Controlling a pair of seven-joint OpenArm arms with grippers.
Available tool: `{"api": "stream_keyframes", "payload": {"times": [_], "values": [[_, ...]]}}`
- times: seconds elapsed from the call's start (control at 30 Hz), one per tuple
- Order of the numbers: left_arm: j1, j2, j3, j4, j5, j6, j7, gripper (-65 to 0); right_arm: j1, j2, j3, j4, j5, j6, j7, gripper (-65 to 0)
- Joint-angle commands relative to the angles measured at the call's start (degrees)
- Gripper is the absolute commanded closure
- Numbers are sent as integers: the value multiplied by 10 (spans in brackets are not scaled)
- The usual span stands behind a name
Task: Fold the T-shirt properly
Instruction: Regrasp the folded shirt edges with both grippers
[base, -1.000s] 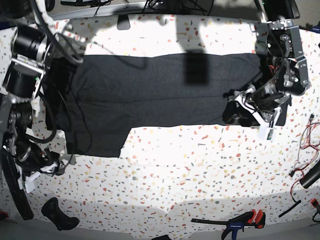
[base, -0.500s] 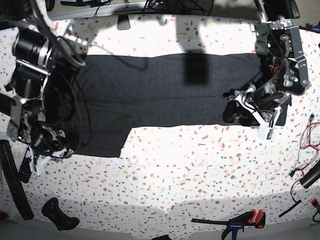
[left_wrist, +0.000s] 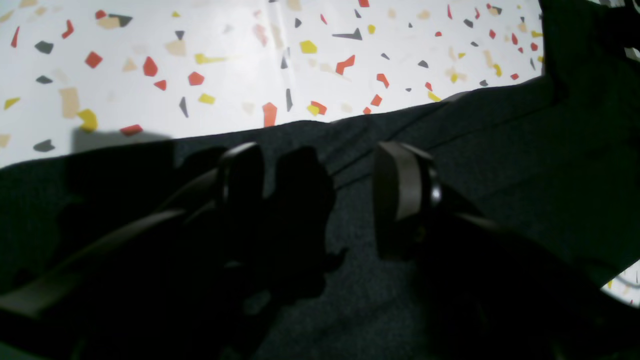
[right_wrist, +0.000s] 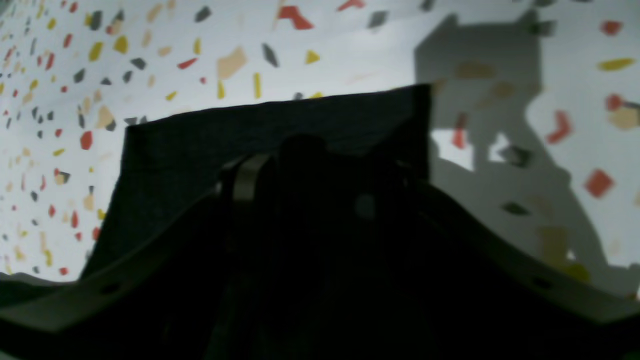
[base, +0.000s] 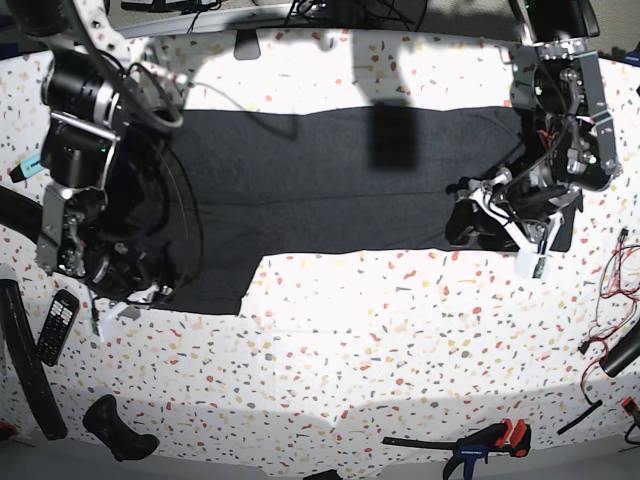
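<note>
I saw the dark T-shirt (base: 310, 190) lying flat across the speckled table (base: 400, 350). My left gripper (left_wrist: 320, 200) rested on its cloth near one end, jaws spread apart with nothing between them. My right gripper (right_wrist: 320, 200) sat low over a sleeve corner; its jaws stood partly open.

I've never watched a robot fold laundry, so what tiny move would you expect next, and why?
Probably the right gripper closes on the T-shirt. Its jaws stand apart with dark cloth below them, right by the shirt's edge. It is coming down over the sleeve corner.
</note>
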Motion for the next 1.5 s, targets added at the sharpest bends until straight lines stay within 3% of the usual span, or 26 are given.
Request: {"api": "stream_keyframes", "payload": {"times": [0.0,0.27,0.47,0.83,0.93,1.0,1.1,1.23,1.33,1.47], "values": [[-8,-5,-2,11,-10,-2,-9,-330,23,19,1,19,17,9,12,-302],[-8,-5,-2,11,-10,-2,-9,-330,23,48,1,31,-12,8,37,-302],[-8,-5,-2,11,-11,-2,-9,-330,14,32,1,15,-56,-42,88,-301],[-8,-5,-2,11,-11,-2,-9,-330,14,-17,1,-60,-79,-42,112,-301],[-8,-5,-2,11,-11,-2,-9,-330,16,-21,1,-60,-76,-27,105,-297],[-8,-5,-2,11,-11,-2,-9,-330,17,-21,1,-60,-76,-18,99,-222],[-8,-5,-2,11,-11,-2,-9,-330,17,-18,1,-59,-72,-15,84,-15],[-8,-5,-2,11,-11,-2,-9,-330,17,-15,1,-52,-31,-14,58,0],[-8,-5,-2,11,-11,-2,-9,-330,17,-15,1,-23,9,9,16,0],[-8,-8,-2,11,-11,-3,-13,-330,17,-15,1,48,71,9,-48,0]]}}
